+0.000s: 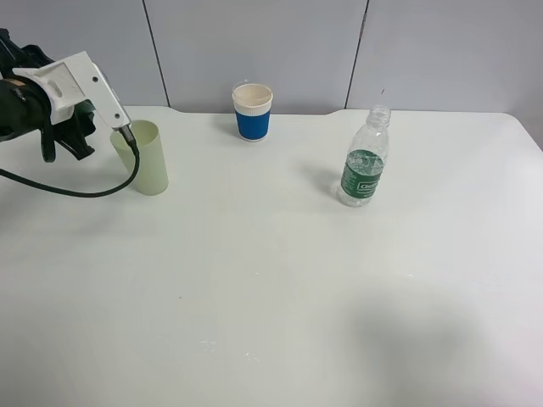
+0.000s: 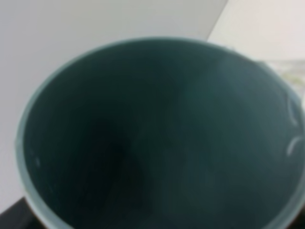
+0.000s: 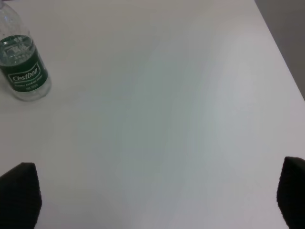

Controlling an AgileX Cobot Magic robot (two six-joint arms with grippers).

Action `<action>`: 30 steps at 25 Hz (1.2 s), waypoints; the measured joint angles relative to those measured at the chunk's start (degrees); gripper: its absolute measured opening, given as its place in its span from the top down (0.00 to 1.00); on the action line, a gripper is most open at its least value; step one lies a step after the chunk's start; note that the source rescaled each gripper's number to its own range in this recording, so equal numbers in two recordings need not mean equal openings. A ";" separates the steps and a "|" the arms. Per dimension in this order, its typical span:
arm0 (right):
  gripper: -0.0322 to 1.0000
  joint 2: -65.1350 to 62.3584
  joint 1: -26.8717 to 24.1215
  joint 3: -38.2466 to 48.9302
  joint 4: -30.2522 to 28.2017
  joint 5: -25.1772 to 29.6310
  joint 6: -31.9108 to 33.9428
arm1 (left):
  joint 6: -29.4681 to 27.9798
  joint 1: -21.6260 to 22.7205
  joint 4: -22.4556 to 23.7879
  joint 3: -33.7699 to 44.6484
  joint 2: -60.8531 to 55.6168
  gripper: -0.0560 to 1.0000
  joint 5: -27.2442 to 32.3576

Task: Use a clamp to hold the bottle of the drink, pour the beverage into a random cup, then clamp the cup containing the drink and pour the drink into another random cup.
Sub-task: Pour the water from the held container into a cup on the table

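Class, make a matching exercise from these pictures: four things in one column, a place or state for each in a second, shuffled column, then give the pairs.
1 bottle
2 blue paper cup
3 inside of the yellow-green cup
4 pale yellow-green cup

A fills the left wrist view
B by the back wall
C uncapped, right of the table's middle
D next to the left arm

Pairs: 1-C, 2-B, 3-A, 4-D

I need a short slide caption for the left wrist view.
Left wrist view: looking into the dark inside of the pale yellow-green cup, held close before the camera.
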 joint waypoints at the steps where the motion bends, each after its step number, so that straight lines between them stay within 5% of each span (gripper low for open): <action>1: 0.01 0.00 0.00 0.00 0.00 0.00 0.00 | 0.23 0.00 0.29 0.00 0.00 0.93 0.00; 30: 0.01 0.00 0.00 0.00 0.00 0.00 0.00 | 0.77 0.00 9.11 0.00 0.00 0.93 0.00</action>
